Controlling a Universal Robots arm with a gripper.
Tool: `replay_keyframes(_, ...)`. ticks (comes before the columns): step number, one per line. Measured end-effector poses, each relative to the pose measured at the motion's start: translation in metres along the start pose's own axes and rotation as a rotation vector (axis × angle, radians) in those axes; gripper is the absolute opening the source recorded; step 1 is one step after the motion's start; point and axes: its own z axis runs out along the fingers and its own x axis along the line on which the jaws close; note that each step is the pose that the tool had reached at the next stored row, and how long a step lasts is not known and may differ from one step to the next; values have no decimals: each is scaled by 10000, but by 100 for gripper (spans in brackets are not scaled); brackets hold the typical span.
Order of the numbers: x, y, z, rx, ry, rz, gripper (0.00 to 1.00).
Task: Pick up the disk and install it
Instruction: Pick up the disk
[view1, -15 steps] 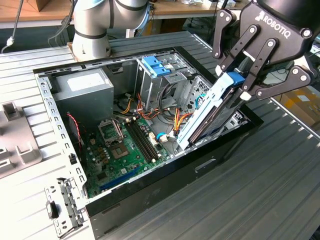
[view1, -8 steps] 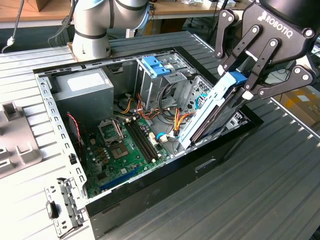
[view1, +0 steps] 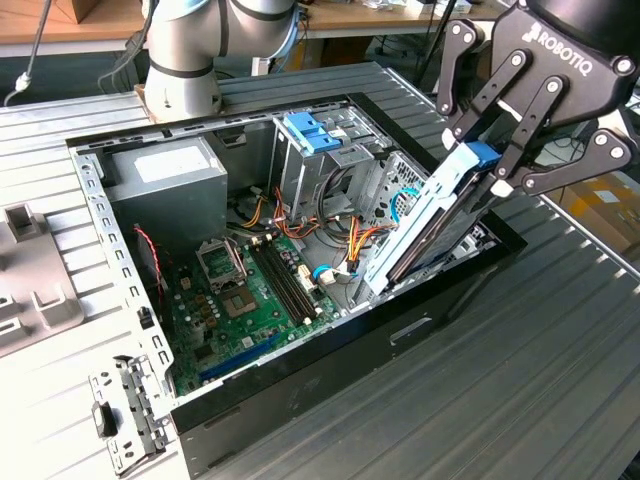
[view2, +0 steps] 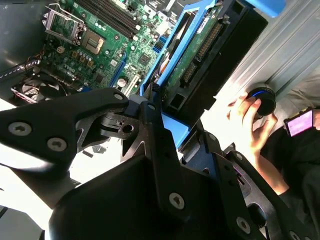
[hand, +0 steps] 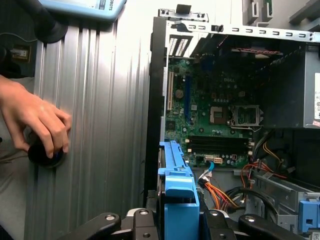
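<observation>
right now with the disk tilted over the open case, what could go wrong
1. The gripper holds the disk by its blue tab end, tilted, lower end among the orange cables; it could snag or pinch them.
2. The motherboard lies bare close by; a slip could drop the disk onto it.
3. A person's hand rests on a black knob on the table beside the case, near the arm's working space.

Matt ribbed metal table (view1: 560, 330) (disk (view1: 440, 215) rails glossy plastic)
</observation>
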Motion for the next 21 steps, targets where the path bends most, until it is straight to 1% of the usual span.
replay_keyframes(10, 5, -120, 2, 0, 0, -1, 37)
replay_keyframes(13, 8, -167, 3, 0, -1, 0, 37)
replay_keyframes(16, 9, -197, 4, 0, 0, -1, 37)
replay_keyframes(17, 11, -235, 5, 0, 0, 0, 37)
replay_keyframes(18, 13, -356, 12, 1, -2, -1, 37)
replay_keyframes(19, -81, -461, 16, 1, -1, 9, 37)
replay_keyframes(20, -80, -506, 16, 42, -261, 528, 37)
replay_keyframes(21, -79, -509, 19, 656, -250, 486, 37)
